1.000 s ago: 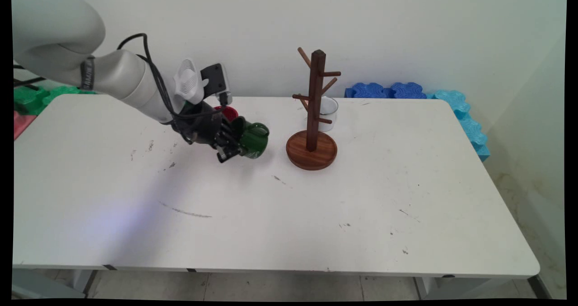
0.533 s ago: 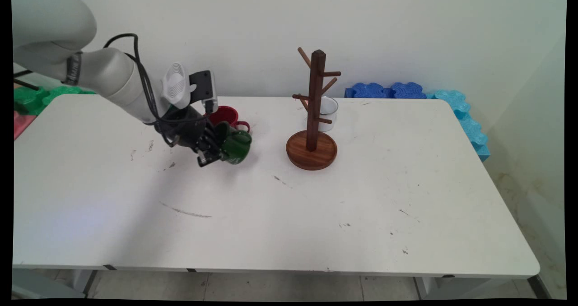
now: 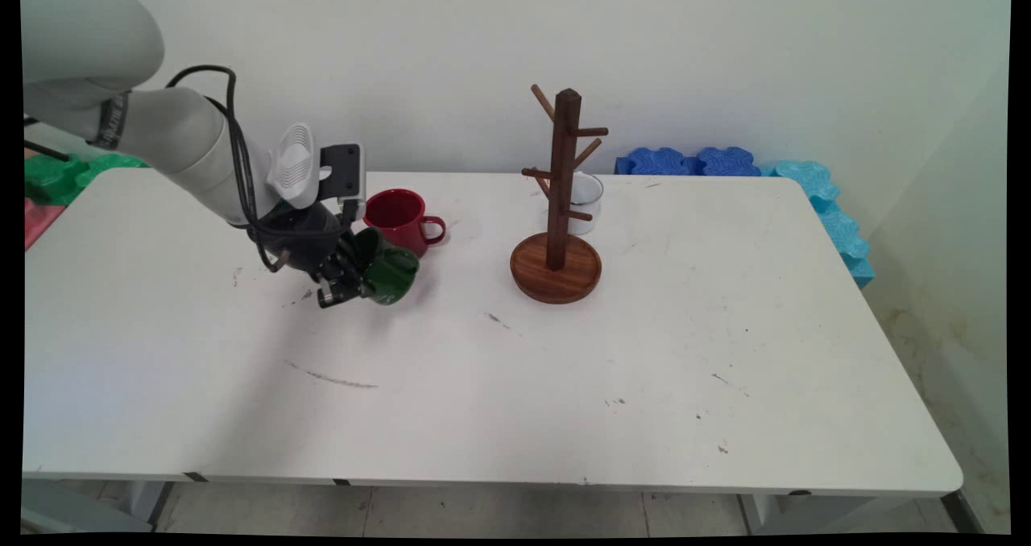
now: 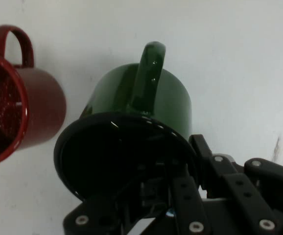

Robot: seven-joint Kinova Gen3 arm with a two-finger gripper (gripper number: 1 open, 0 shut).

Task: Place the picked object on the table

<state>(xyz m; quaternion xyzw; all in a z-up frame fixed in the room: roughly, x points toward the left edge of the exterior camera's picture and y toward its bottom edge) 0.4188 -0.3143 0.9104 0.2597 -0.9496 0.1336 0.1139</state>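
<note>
Gripper (image 3: pixel 345 282) fingers (image 4: pixel 186 196) pinched on the rim of one green mug (image 3: pixel 391 270), one finger inside the mouth; mug tipped, carried low over the white table (image 3: pixel 515 369). One red mug (image 3: pixel 400 218) upright just beyond the fingers. One wooden mug tree (image 3: pixel 560 208) well off past the fingertips, one white cup (image 3: pixel 586 200) behind it. No readable lettering.

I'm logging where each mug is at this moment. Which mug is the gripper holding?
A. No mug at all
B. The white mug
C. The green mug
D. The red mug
C. The gripper is shut on the rim of the green mug, which hangs tilted above the table, while the red mug stands apart on the table and the white mug sits behind the wooden mug tree.
</note>
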